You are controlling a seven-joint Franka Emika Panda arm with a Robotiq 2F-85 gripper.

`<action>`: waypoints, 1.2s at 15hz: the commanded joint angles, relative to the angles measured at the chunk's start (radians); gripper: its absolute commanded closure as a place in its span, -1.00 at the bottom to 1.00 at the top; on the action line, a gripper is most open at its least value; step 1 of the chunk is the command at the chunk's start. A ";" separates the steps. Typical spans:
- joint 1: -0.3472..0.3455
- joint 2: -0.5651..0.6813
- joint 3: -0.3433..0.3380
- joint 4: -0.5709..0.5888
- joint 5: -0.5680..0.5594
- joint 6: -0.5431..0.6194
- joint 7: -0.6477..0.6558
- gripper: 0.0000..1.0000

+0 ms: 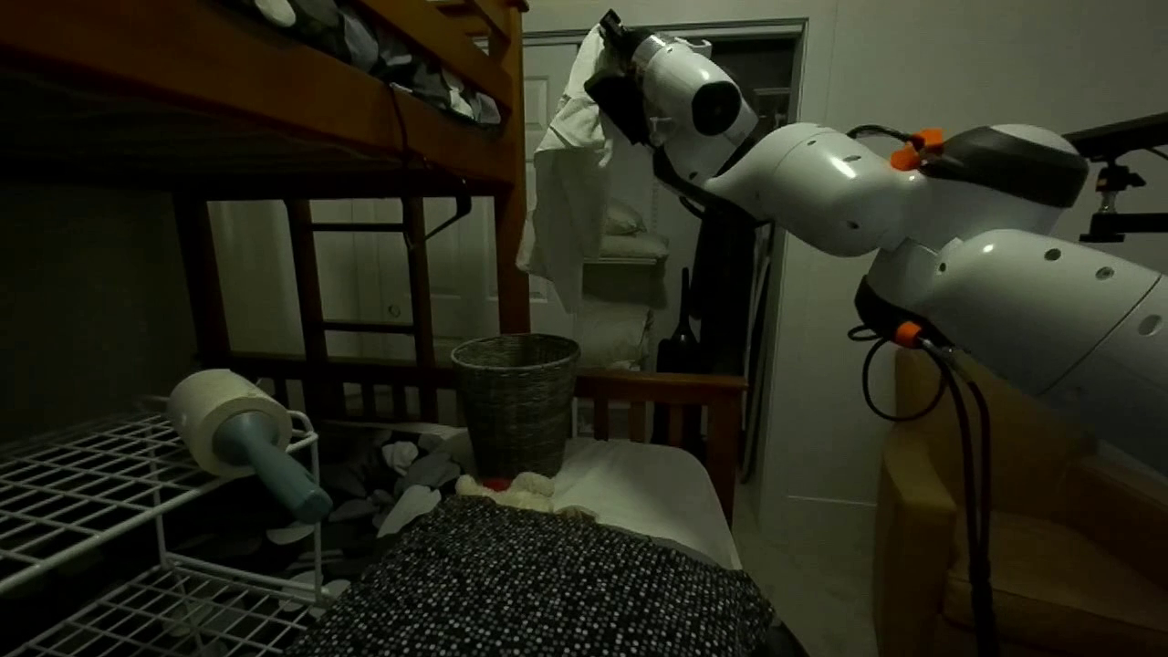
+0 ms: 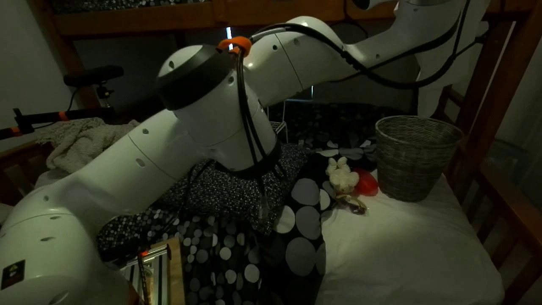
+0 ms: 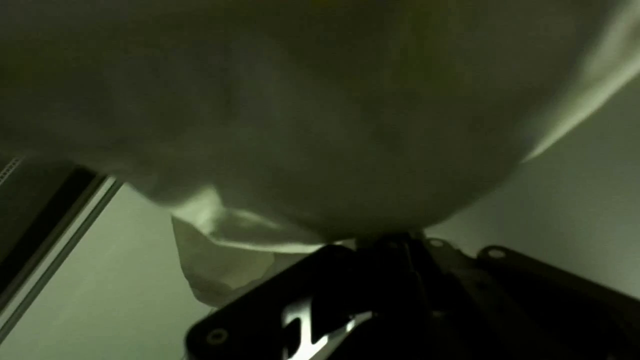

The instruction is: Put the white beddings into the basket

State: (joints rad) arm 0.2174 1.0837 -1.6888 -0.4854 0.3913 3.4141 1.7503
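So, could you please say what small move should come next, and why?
I'd probably shift the black pincer over the round grey woven basket: the white cloth bedding it grips appears, in an exterior view, higher than the basket and partly to one side.

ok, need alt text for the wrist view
White bedding, blurred and in shadow, fills most of the upper view, pinched in the closed black gripper at the bottom. Behind it are a pale wall and, at far left, a dark gap edged by slanting trim.
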 commanded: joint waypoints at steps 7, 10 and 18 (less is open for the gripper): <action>0.063 0.283 0.006 -0.047 0.324 0.171 0.158 0.99; 0.068 0.330 0.009 -0.061 0.358 0.213 0.191 0.99; 0.036 0.331 0.018 0.010 0.283 0.176 0.281 0.99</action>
State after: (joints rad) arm 0.2527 1.4149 -1.6706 -0.4748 0.6747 3.5898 2.0318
